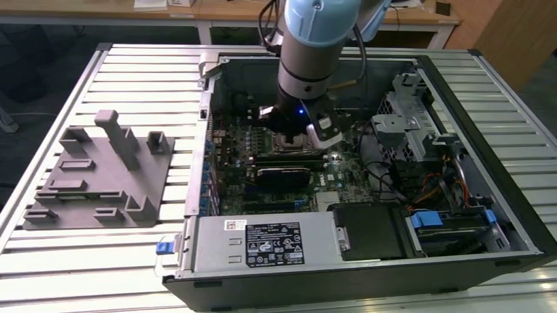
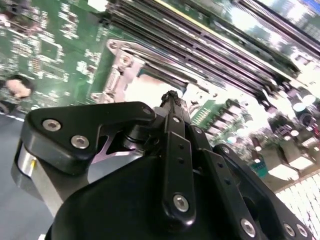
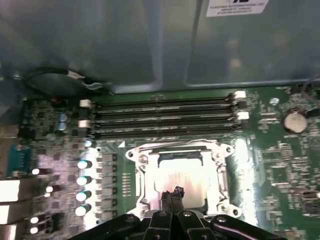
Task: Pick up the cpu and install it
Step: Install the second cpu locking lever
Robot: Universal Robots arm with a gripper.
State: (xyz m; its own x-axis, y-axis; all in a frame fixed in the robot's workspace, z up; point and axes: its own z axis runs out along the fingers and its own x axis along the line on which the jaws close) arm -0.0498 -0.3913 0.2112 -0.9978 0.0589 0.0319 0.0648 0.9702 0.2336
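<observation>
Your exterior view looks down from above and in front onto the open black computer case [image 1: 366, 261] on the slatted metal table [image 1: 52, 261], taking in the whole scene. Both wrist views sit close over the green motherboard [image 3: 280, 165], sharing the metal-rimmed square socket frame [image 3: 220, 175] [image 2: 117, 75] and the black memory slots [image 3: 165, 117] [image 2: 200, 47].

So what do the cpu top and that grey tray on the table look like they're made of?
The cpu top looks like bare silvery metal, pale with a soft glare. The grey tray looks like matte plastic, uniformly dull with no shine, though that's a guess from looks.
</observation>
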